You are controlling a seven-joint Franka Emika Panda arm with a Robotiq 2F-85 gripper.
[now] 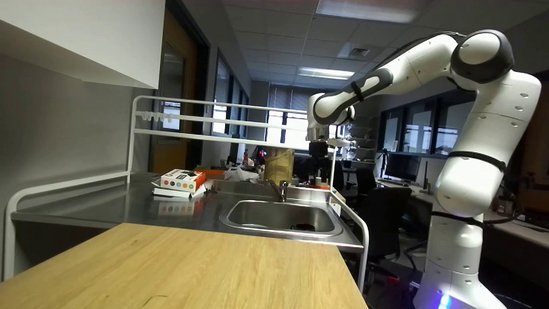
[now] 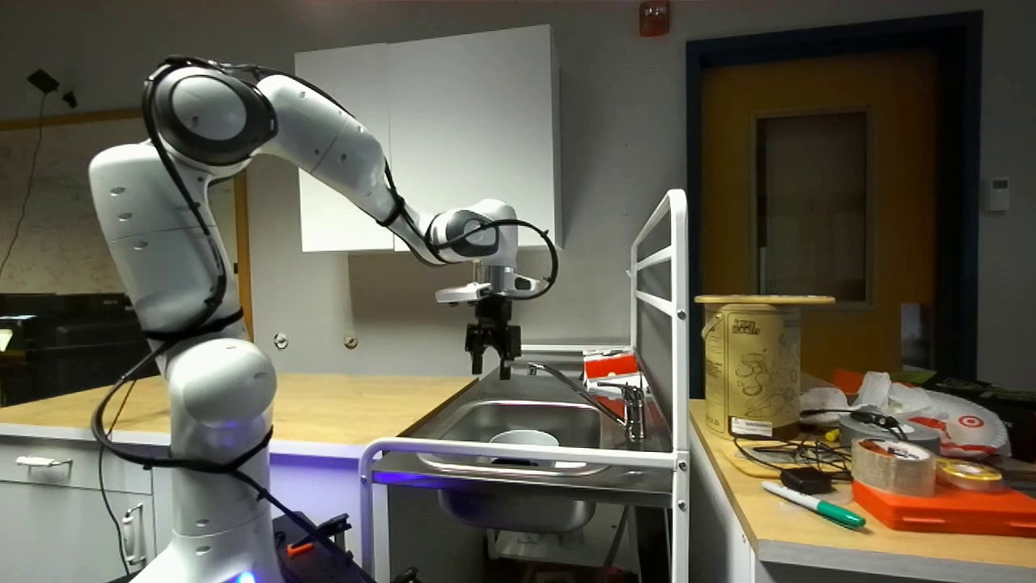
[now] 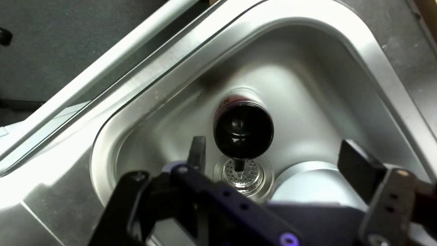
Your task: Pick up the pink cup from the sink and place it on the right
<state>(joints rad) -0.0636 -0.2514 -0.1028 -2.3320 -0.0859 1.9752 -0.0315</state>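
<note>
Fingers (image 3: 360, 171) of the Robotiq gripper (image 2: 490, 368) stand wide apart with nothing held between them, pointing down over the steel sink (image 3: 372, 51) and well above its rim. Down in the basin sits the pink mug (image 3: 243, 130) — black inside, its mouth open to the wrist view, with only a strip of its reddish-pink side showing. Its black handle (image 3: 239, 165) reaches across the drain strainer (image 3: 244, 179) as the wrist view sees it. Just beside the strainer lies a white dish (image 3: 314, 188), partly hidden by the gripper. A chrome faucet (image 2: 635, 413) rises at the sink's edge, and a red-and-white box (image 1: 180, 179) rests on the steel counter (image 1: 103, 206), well apart from the basin. In an exterior view a tan drum-shaped container (image 2: 753, 364) stands on a wooden table (image 2: 789, 526) across the white rack (image 2: 679, 340) from the sink; nearer the table's edge are a green-capped marker (image 2: 813, 504) and a roll of brown tape (image 2: 894, 478) — this last set on an orange case (image 2: 963, 510).
</note>
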